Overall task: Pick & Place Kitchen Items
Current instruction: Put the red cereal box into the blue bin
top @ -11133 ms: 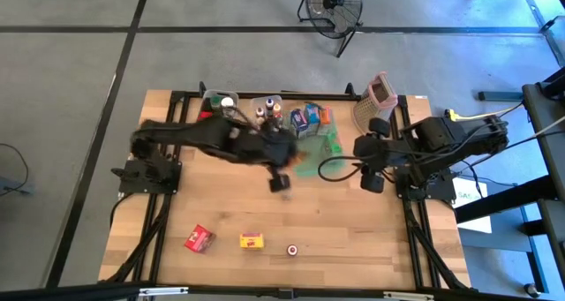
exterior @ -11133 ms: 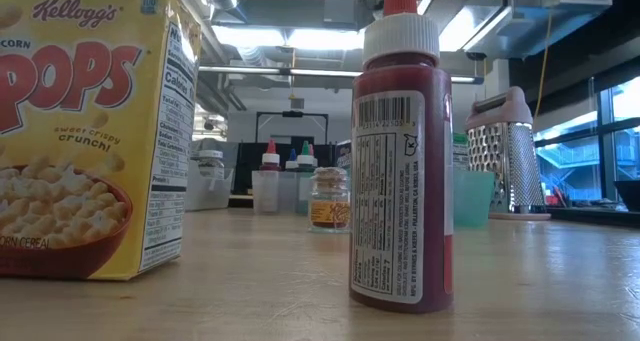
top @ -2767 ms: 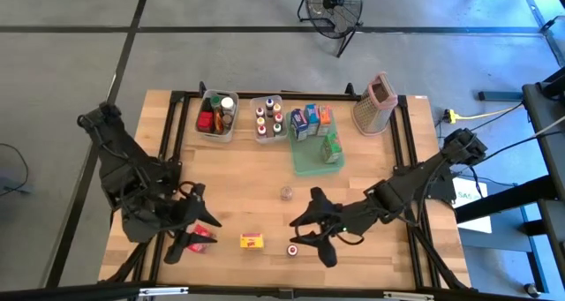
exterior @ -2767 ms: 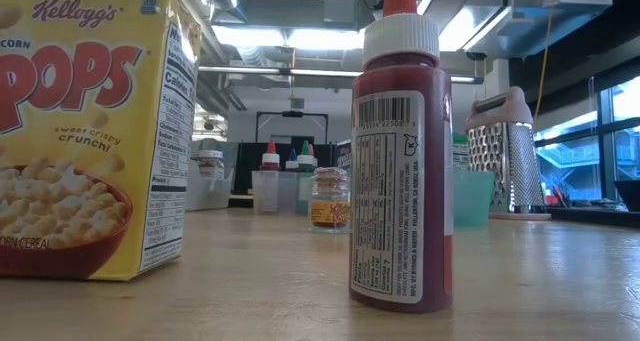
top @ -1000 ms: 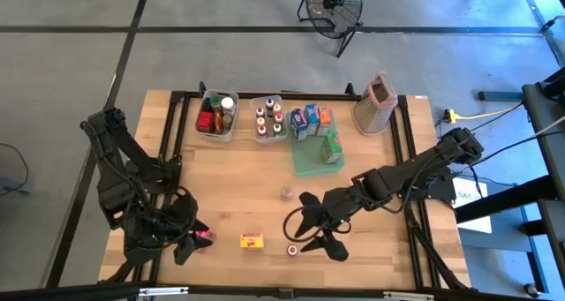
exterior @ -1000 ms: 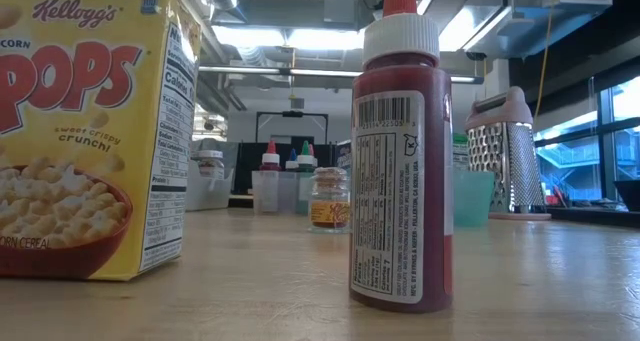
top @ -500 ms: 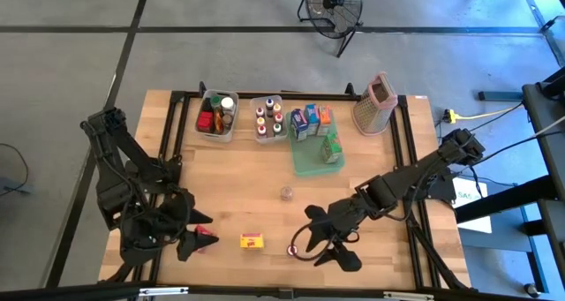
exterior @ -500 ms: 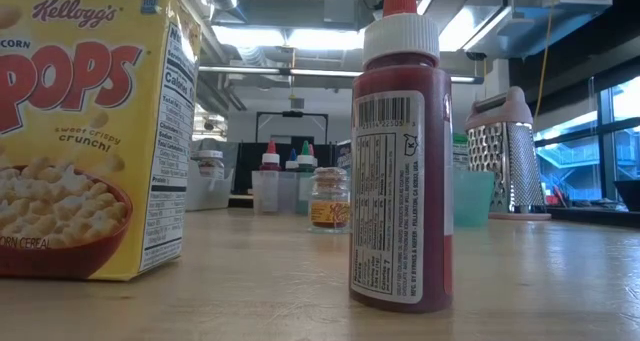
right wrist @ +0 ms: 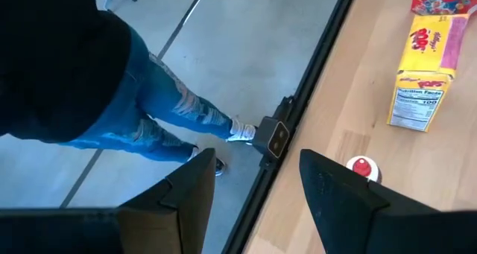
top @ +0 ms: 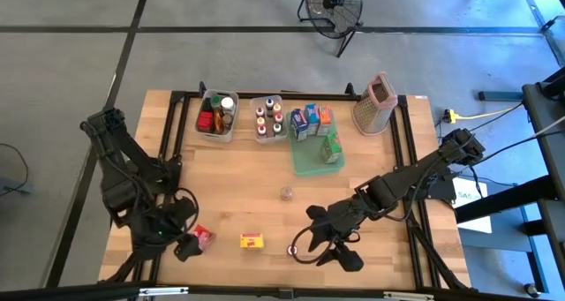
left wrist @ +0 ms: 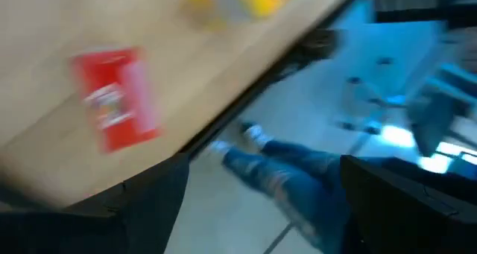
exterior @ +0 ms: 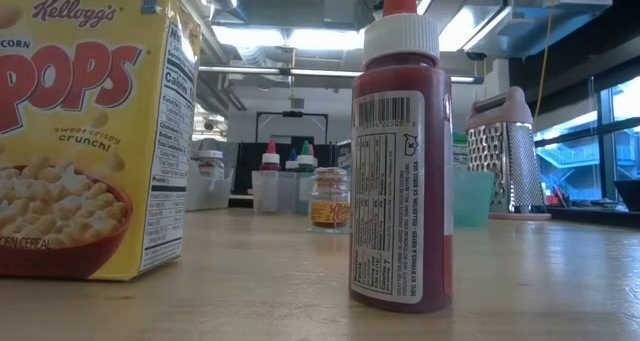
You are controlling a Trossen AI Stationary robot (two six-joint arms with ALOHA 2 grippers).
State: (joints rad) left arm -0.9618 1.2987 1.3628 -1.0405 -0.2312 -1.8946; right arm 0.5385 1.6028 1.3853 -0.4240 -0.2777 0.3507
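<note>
**At the Worktop's Near Edge: Left Jaws Released, Red Carton Not Yet Grasped**

At the near edge of the worktop, you had both arms lowered over the three items left to move. The left gripper stood just beside the red carton. Its jaws had spread from closed to fully released within the last dozen seconds, and the left wrist view showed the carton lying flat on the wood ahead of them, untouched. Judge this as preparation for a grasp, not a completed pick.

The right gripper had shifted toward the edge and hovered by the red-capped bottle. Its jaws stood apart, holding nothing, with the bottle upright to the right of the gap between them in the right wrist view. The yellow cereal carton stood between the two grippers, near both. A small jar stood alone mid-worktop. The clear bins and green tray at the far side already held sorted items.
</note>
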